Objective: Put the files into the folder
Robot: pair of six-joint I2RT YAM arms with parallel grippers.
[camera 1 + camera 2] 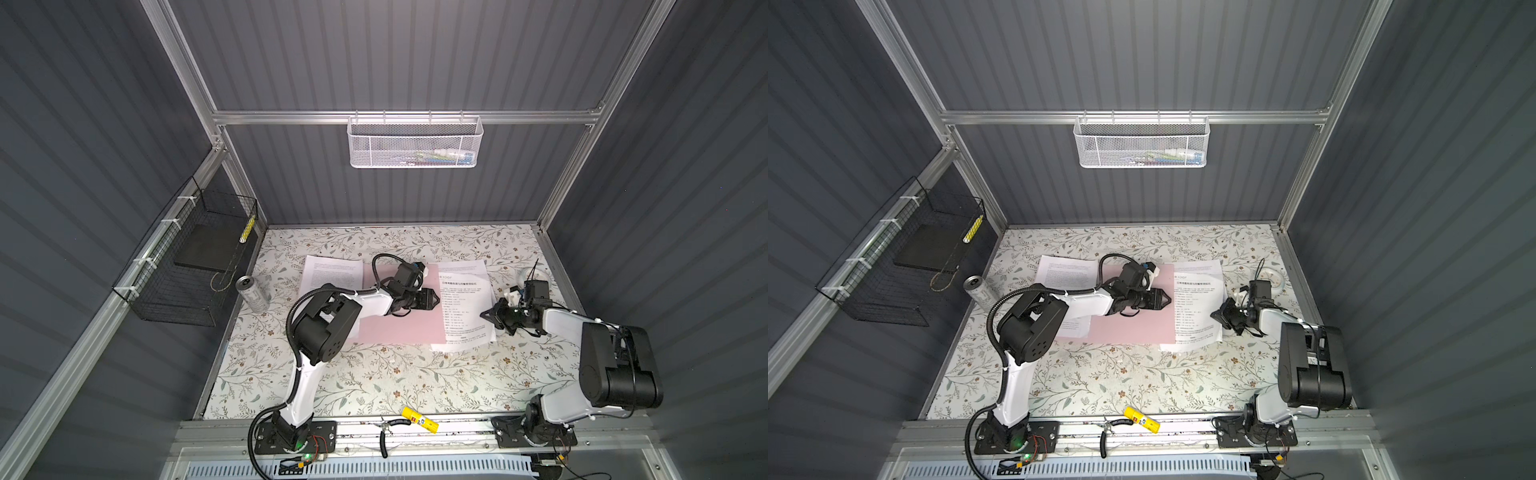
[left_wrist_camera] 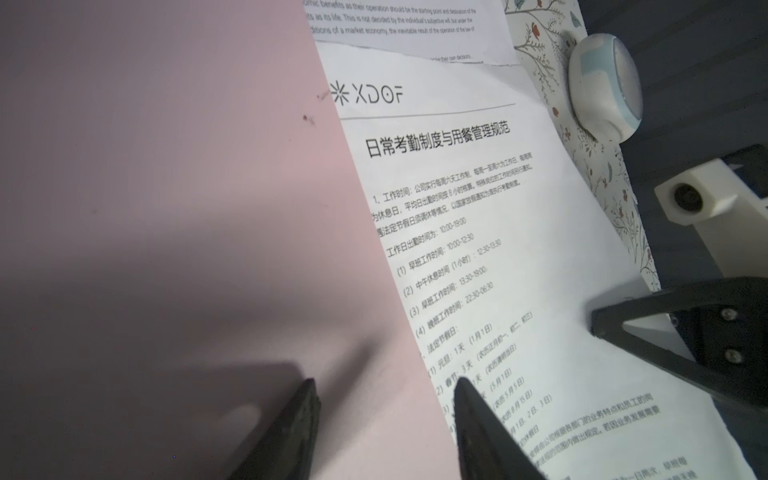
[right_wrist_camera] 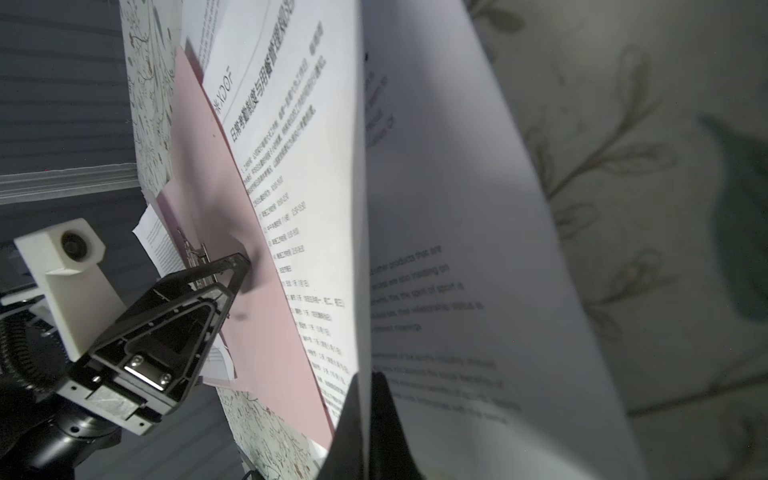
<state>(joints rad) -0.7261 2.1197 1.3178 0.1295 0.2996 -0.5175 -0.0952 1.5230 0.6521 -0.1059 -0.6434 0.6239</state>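
The pale pink folder (image 1: 399,328) (image 1: 1133,330) lies open and flat mid-table, and its metal clip (image 3: 195,257) shows in the right wrist view. The white printed files (image 1: 465,303) (image 1: 1198,307) stick out from under the folder's right edge. Another sheet (image 1: 332,272) pokes out at its far left. My left gripper (image 1: 435,300) (image 2: 384,382) hovers open just above the folder (image 2: 166,208), close to the edge of the files (image 2: 478,249). My right gripper (image 1: 484,314) (image 3: 368,380) is shut on the right edge of the top sheet (image 3: 299,166), which lifts off the one beneath.
A silver can (image 1: 253,293) lies at the table's left edge. A white round device (image 1: 536,276) sits at the far right. A black wire basket (image 1: 187,266) hangs on the left wall and a white mesh basket (image 1: 413,141) on the back rail. A yellow tube (image 1: 419,419) and pliers (image 1: 386,432) rest on the front rail.
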